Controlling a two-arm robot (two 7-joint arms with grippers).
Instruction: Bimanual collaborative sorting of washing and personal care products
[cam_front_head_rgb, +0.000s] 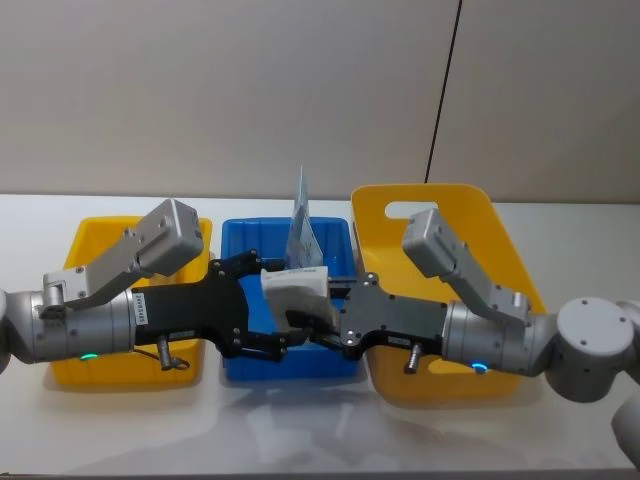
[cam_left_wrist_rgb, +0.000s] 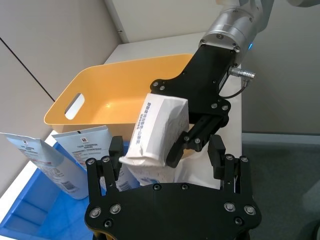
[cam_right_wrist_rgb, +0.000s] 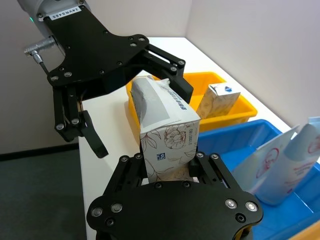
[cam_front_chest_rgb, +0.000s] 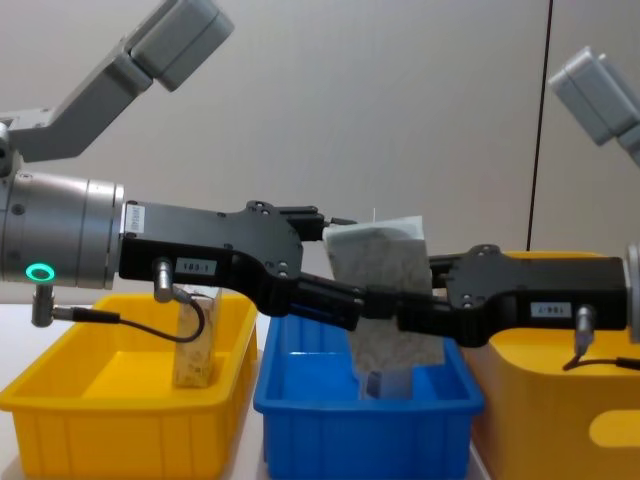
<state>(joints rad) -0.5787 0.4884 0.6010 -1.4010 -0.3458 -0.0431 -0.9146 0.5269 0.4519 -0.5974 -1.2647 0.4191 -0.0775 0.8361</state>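
Three bins stand in a row across the middle of the counter (cam_front_head_rgb: 300, 430): a left yellow bin (cam_front_head_rgb: 95, 235), a blue bin (cam_front_head_rgb: 240, 240) and a larger right yellow bin (cam_front_head_rgb: 470, 200) near the right edge. Both arms reach inward and meet above the blue bin.

The right end effector (cam_right_wrist_rgb: 169, 159) is clenched on the lower end of a pack (cam_front_head_rgb: 295, 285) and holds it upright in the air over the blue bin, white top uppermost. The left end effector (cam_left_wrist_rgb: 166, 147) faces it from the other side. Its fingers (cam_left_wrist_rgb: 216, 150) are spread wide on either side of the pack's upper part, released and not pinching it.

Two pale-blue pouches (cam_front_head_rgb: 302, 225) stand leaning in the blue bin toward the counter's rear edge. A second pack (cam_front_chest_rgb: 195, 350) stands upright in the left yellow bin.
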